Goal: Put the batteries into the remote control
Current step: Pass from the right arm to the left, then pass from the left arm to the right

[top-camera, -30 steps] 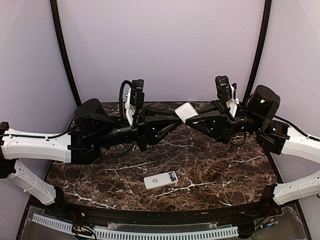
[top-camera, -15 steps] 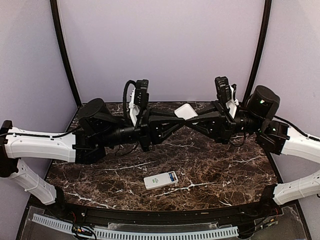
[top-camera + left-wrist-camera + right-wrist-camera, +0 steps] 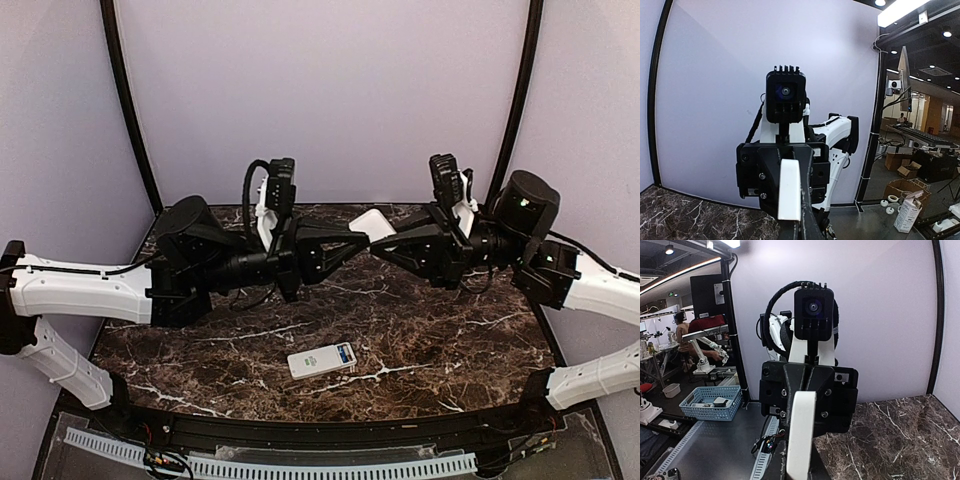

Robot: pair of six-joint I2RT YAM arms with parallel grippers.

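Marble table: one remote control; left gripper and right gripper both pinch one white cover

Dark marble table, lilac walls, black corner poles

SITE: I read this as a robotics lab | CELL: lilac backdrop, marble-pattern table | LEFT WRIST VIEW: ceiling strip light at 1 o'clock, cardboard boxes at 4 | RIGHT WRIST VIEW: person at 9, small white arm beside them, blue basket at 8
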